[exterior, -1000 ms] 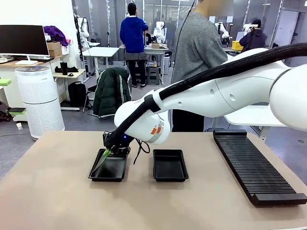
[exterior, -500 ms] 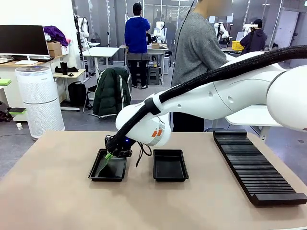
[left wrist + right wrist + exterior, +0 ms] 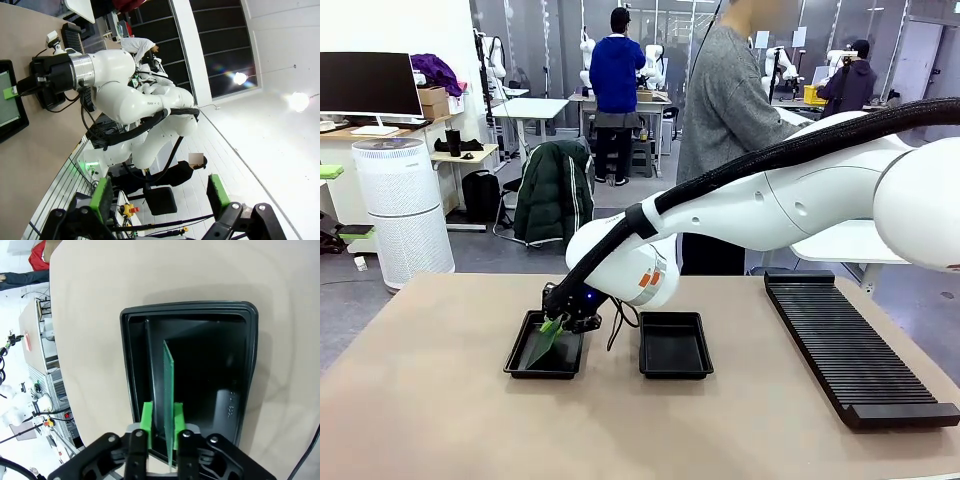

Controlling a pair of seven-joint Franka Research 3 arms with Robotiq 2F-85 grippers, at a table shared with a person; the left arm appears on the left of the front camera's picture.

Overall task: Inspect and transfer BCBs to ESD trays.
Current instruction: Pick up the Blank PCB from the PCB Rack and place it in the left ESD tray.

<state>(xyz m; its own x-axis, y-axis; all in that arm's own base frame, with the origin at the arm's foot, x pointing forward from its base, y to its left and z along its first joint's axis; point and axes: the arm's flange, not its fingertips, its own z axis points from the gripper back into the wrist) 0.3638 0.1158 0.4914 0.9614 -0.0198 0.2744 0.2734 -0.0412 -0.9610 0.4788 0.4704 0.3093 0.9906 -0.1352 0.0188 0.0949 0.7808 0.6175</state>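
Two grippers, taken left to right: the left gripper (image 3: 160,197) hangs with its jaws spread wide and nothing between them, aimed away from the work and across at the other arm; the right gripper (image 3: 162,421) points down into the first tray (image 3: 190,306), and the one BCB (image 3: 168,380) in sight stands on edge between its green pads (image 3: 148,415), near edge level with the fingertips, far edge down on the tray floor straight ahead of the jaws; a sliver of gap shows between the board and one pad while it lies close against the other, so the jaws read as let go rather than clamped, though the board has not yet dropped flat; in the front view it slants up from the floor towards the fingertips. I judge the step in hand to be setting this board into the tray, at the point of release; the next move calls for drawing the jaws straight back off the board's edge without dragging it, so that it tips down inside the rim rather than propping on the wall. Counted: two ESD trays (image 3: 542,374), the first under the right jaws, the second tray (image 3: 675,375) just beside them with no board in it; one board; one long ribbed rack (image 3: 850,350) well apart from the jaws; three people (image 3: 730,110) beyond them.
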